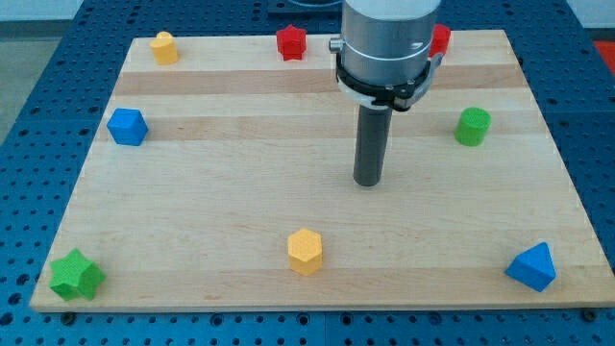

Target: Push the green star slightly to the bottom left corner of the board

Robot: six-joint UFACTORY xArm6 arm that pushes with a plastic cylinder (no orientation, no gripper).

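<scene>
Wooden tabletop (240, 207) carries green star (77, 276) at its bottom-left corner, well apart from my tip (368, 183), a graspless tool; star judged light, rigid, best pushed on its upper-right face.

Red block (440, 39) at view's top right: mostly hidden behind arm's grey housing (389, 43), only right sliver shows, shape can't tell. Housing itself cut off by view's top edge, upper arm out of frame. Board (240, 192): part of far edge behind housing, not visible. Blue perforated table (38, 58) cropped on all sides. Yellow block (164, 47) top left: small, exact shape unclear. Red block (291, 42) top centre: shape hard to make out.
</scene>
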